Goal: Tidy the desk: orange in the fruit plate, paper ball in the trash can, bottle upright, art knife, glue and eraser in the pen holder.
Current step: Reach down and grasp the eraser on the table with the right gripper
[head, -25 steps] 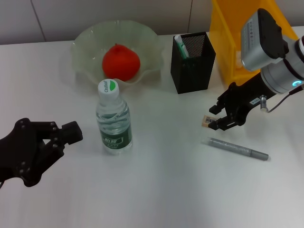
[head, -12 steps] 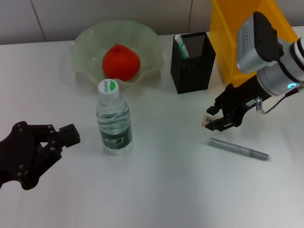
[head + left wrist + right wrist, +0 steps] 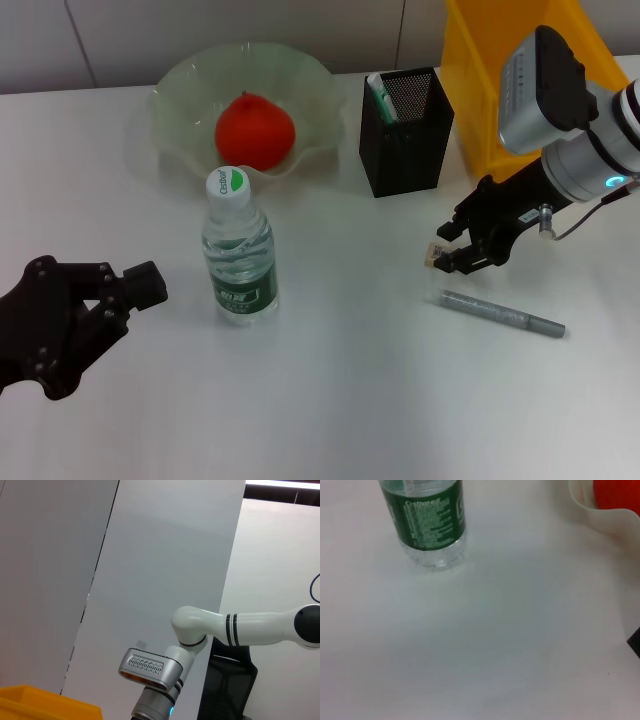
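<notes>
My right gripper (image 3: 452, 256) hangs just above the table, part open at the small tan eraser (image 3: 436, 254). The grey art knife (image 3: 503, 314) lies flat on the table just in front of it. Behind them stands the black mesh pen holder (image 3: 405, 130), with the green-and-white glue (image 3: 380, 97) inside. The orange (image 3: 255, 131) (image 3: 620, 492) rests in the pale fruit plate (image 3: 178, 95) (image 3: 600, 516). The bottle (image 3: 238, 250) (image 3: 426, 525) stands upright with its cap on. My left gripper (image 3: 145, 284) is parked at the near left, fingertips together, holding nothing. No paper ball shows.
A tall yellow bin (image 3: 490, 80) stands at the back right, close behind my right arm. White table surface lies open between the bottle and the art knife.
My right gripper has come down slightly toward the eraser. The left gripper has drawn back a little toward the near left edge.
</notes>
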Robot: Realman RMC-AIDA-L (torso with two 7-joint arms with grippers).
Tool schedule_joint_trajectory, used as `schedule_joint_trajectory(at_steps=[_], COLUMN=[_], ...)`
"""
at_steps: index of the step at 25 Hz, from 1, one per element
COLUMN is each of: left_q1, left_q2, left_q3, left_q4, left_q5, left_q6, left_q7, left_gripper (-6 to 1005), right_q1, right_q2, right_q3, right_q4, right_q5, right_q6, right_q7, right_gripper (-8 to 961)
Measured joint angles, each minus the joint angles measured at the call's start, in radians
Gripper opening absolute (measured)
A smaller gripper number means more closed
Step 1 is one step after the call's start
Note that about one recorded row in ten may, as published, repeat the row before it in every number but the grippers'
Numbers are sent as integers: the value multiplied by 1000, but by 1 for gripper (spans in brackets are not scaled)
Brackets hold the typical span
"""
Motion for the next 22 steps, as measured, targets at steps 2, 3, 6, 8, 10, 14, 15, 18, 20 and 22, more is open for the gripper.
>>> schedule_joint_trajectory(at_steps=[2, 3, 6, 8, 10, 14, 15, 18, 20, 22], left_q1=[2, 3, 4, 5, 5, 6, 6, 7, 7, 8], left_q2=[0, 0, 0, 0, 0, 0, 0, 0, 0, 0], left_q3=[0, 0, 0, 0, 0, 0, 0, 0, 0, 0], left_q4=[0, 0, 0, 0, 0, 0, 0, 0, 0, 0], left_q5=[0, 0, 0, 0, 0, 0, 0, 0, 0, 0], left_q6=[0, 0, 0, 0, 0, 0, 0, 0, 0, 0], left_q7=[0, 1, 2, 2, 2, 2, 2, 2, 2, 2], left_gripper=[28, 28, 28, 28, 28, 28, 28, 28, 28, 28], right_q1=[0, 0, 3, 8, 8, 9, 9, 10, 10, 10], right_q2=[0, 1, 1, 1, 2, 3, 3, 3, 3, 3], right_q3=[0, 0, 0, -1, -2, -4, -4, -5, -5, -5], right_q4=[0, 3, 14, 25, 26, 36, 36, 37, 37, 37], right_q5=[0, -1, -4, -7, -8, -11, -11, -11, -11, -12], right_q6=[4, 5, 6, 10, 11, 16, 16, 23, 26, 28], right_q7=[1, 1, 1, 1, 1, 2, 2, 7, 9, 11], right_gripper=[430, 429, 424, 421, 418, 411, 410, 405, 402, 399])
